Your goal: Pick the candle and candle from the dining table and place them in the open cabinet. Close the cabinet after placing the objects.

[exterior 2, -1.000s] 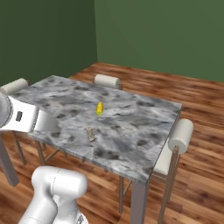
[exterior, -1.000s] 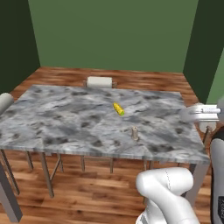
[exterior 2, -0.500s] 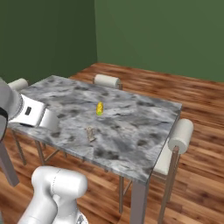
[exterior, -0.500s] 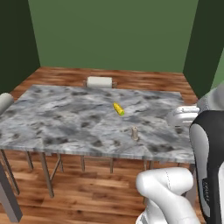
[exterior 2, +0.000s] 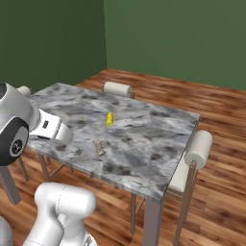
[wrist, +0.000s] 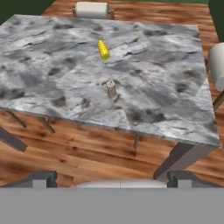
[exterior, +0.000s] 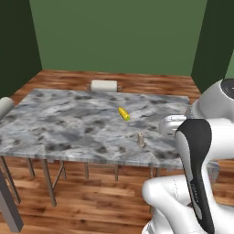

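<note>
The two-finger dark-tipped gripper [wrist: 109,177] is held spread wide, empty, well short of the slim greyish-tan candle [wrist: 111,89] standing near the yellow corn cob [wrist: 103,49] on the grey-white marbled dining table [wrist: 166,100].

Around me stood flat dark green walls [exterior: 114,36] and a warm brown plank wood floor [exterior 2: 216,110]. Chairs with cream cylindrical backrests sat at the far side [exterior: 104,85], at my right [exterior 2: 198,149] and at the left edge [exterior: 4,106].
</note>
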Available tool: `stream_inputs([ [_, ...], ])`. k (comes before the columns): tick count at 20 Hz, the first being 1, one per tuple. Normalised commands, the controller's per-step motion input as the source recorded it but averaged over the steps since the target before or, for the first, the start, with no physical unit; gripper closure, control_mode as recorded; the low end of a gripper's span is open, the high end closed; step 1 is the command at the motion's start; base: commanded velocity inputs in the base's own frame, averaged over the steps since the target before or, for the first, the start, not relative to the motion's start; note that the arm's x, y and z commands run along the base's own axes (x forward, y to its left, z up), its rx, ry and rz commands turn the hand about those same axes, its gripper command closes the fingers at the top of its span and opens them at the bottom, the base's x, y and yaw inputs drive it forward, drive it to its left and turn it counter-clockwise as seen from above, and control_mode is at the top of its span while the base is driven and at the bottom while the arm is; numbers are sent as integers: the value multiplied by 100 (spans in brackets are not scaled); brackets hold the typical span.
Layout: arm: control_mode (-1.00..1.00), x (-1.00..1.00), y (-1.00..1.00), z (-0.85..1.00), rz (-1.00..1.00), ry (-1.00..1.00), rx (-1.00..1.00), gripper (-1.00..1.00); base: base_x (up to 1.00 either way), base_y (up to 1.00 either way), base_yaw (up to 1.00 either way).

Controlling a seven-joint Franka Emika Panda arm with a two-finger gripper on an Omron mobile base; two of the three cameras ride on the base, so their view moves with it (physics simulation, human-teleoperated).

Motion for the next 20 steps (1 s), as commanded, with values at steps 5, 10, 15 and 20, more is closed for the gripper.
stream_inputs([
  [5,-100,38,0,-23,0,12,0,-100,0,0,0],
  [10,-100,17,0,-21,0,14,0,-100,0,0,0],
  [15,-100,17,0,-32,0,4,-1,-100,0,0,0],
  [20,-100,32,0,-41,0,0,-1,-100,0,0,0],
])
